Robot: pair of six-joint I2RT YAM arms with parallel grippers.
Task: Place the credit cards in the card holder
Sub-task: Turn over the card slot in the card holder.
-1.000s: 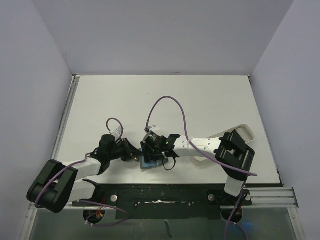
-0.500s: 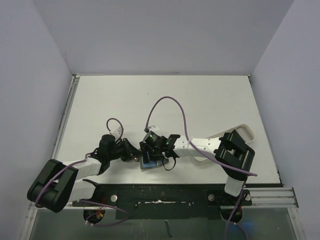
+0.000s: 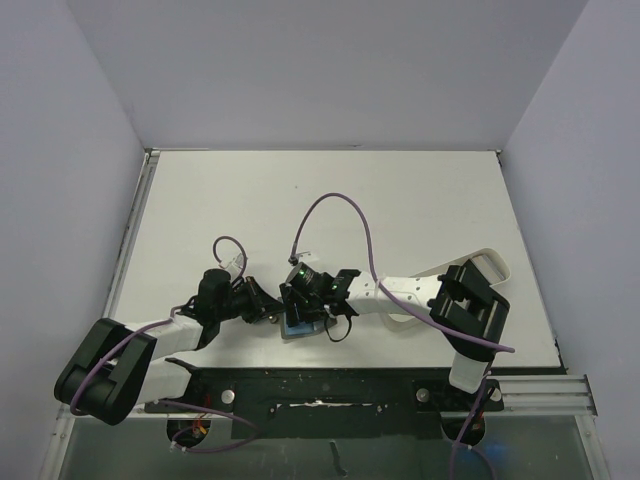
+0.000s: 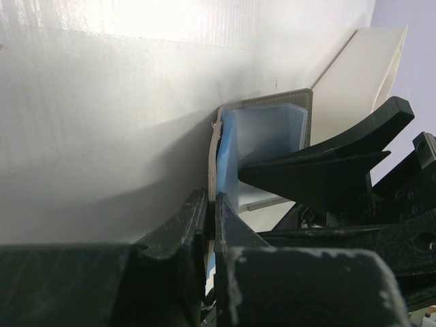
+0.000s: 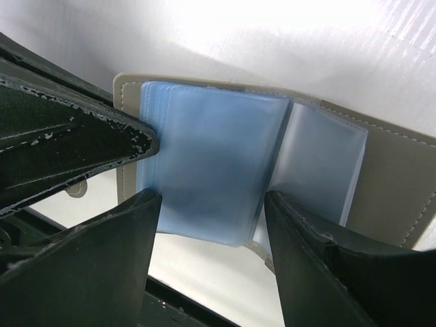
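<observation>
The card holder [image 5: 395, 197] lies open, grey-olive outside with light blue plastic sleeves [image 5: 204, 163] fanned up. In the top view it [image 3: 298, 328] sits near the table's front edge, between both grippers. My left gripper [image 4: 211, 218] is shut on the holder's grey-olive cover edge [image 4: 212, 163] and holds it up; it also shows in the top view [image 3: 272, 312]. My right gripper [image 5: 211, 225] is open, one finger on each side of the blue sleeves, not pinching them; in the top view it [image 3: 303, 308] is over the holder. No credit cards show in any view.
A white oblong tray [image 4: 368, 68] lies just beyond the holder, partly under the right arm [image 3: 400, 292]. A purple cable [image 3: 335, 205] loops above the table. The black base rail [image 3: 320, 385] runs close in front of the holder.
Almost nothing: my right gripper has opened slightly wider over the holder. The left gripper keeps its hold on the cover.
</observation>
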